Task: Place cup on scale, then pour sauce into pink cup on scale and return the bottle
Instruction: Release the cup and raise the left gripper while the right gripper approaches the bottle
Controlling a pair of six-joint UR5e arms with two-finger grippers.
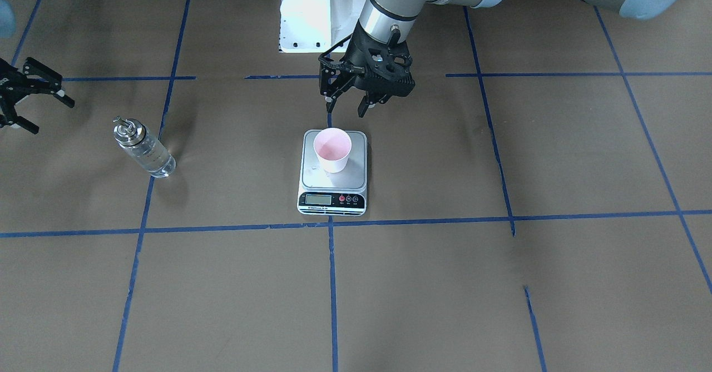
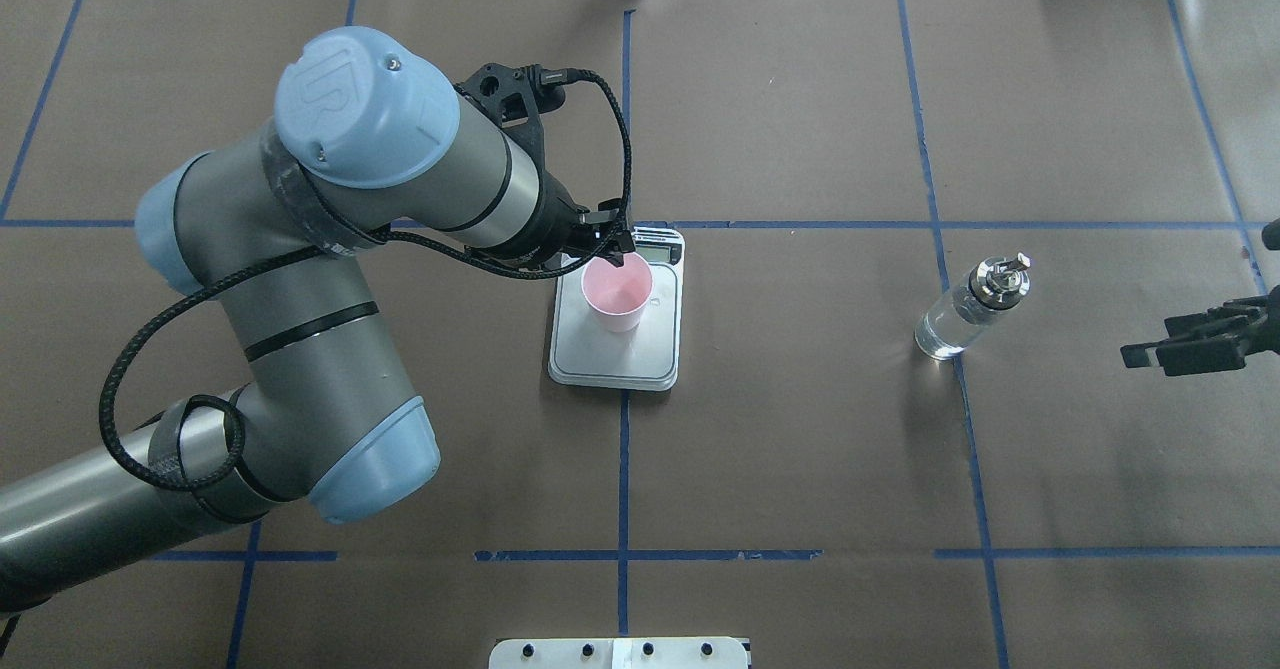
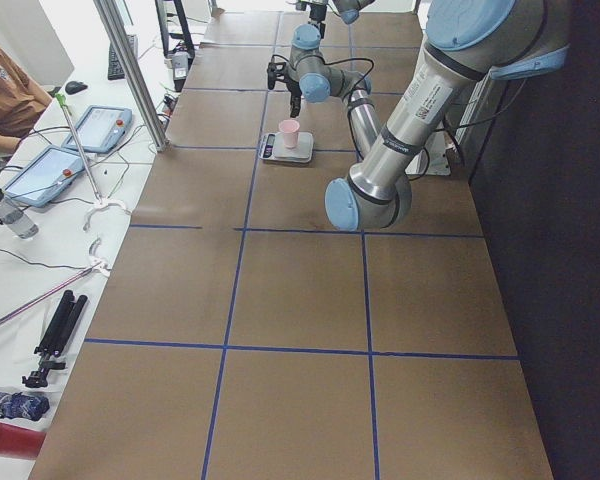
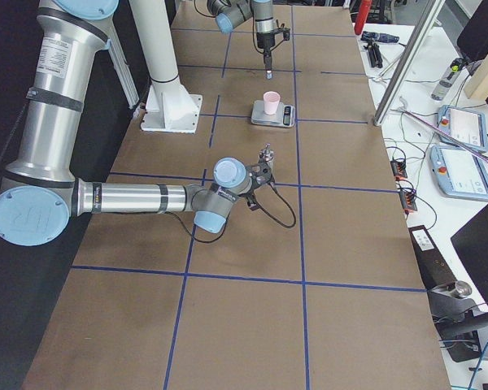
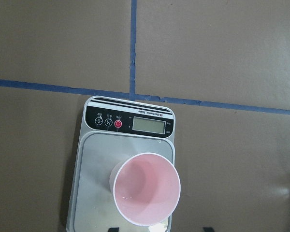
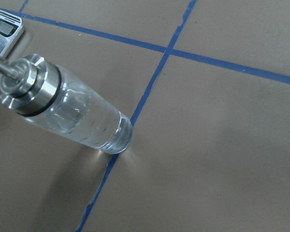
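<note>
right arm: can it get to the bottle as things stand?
Probably yes. The right hand is open and sits beside the upright bottle, with nothing between them. The left hand is off by the scale, well clear of that path.

The tabletop [image 1: 556, 155] was covered with brown paper and divided into squares by blue tape lines [image 1: 331, 283]. The scale [image 1: 356, 176] was placed near its middle. The bottle [image 1: 146, 149] was stood upright on a tape line, well apart.
</note>
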